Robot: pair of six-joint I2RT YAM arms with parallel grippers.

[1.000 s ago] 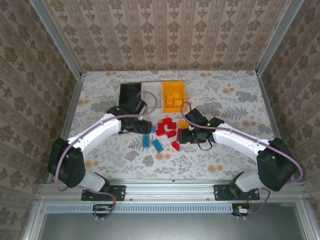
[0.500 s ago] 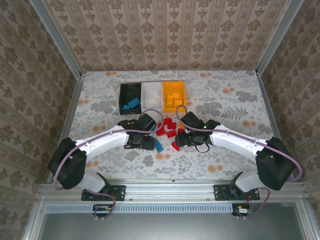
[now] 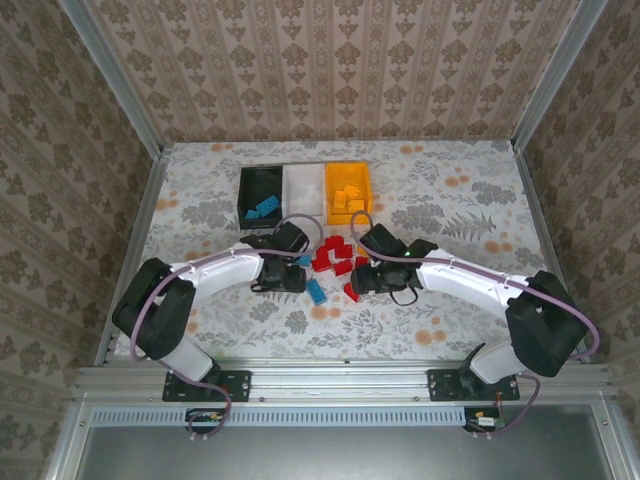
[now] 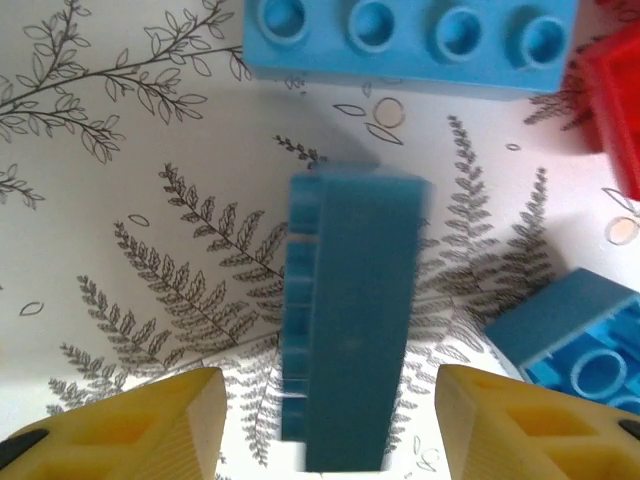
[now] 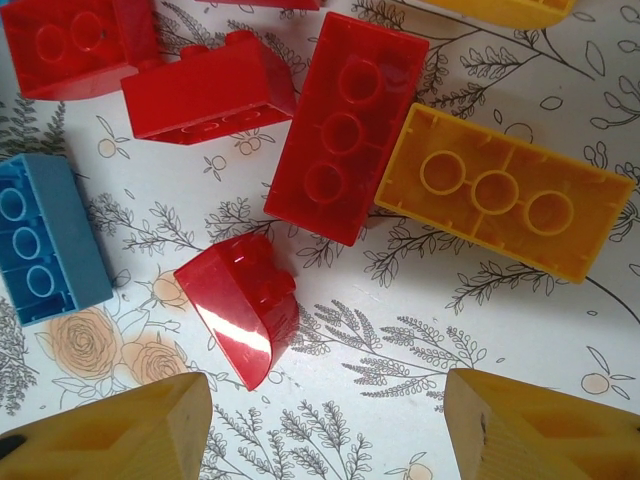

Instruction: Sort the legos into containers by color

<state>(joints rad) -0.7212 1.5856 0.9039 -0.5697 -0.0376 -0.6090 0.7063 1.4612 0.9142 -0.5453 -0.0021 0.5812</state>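
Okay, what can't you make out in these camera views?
- Top view: whatever lies beneath the left hand and right hand is hidden by them.
- Top view: the yellow bricks in the orange-yellow bin are too small to count.
- Left wrist view: the central blue brick is blurred at its lower end.
- Right wrist view: a yellow brick is cut off by the top edge.

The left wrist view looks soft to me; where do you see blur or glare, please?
Left wrist: the middle blue brick is blurred, worst at its lower end; the table print is sharp. Right wrist: sharp, with white glare on the sloped red brick.
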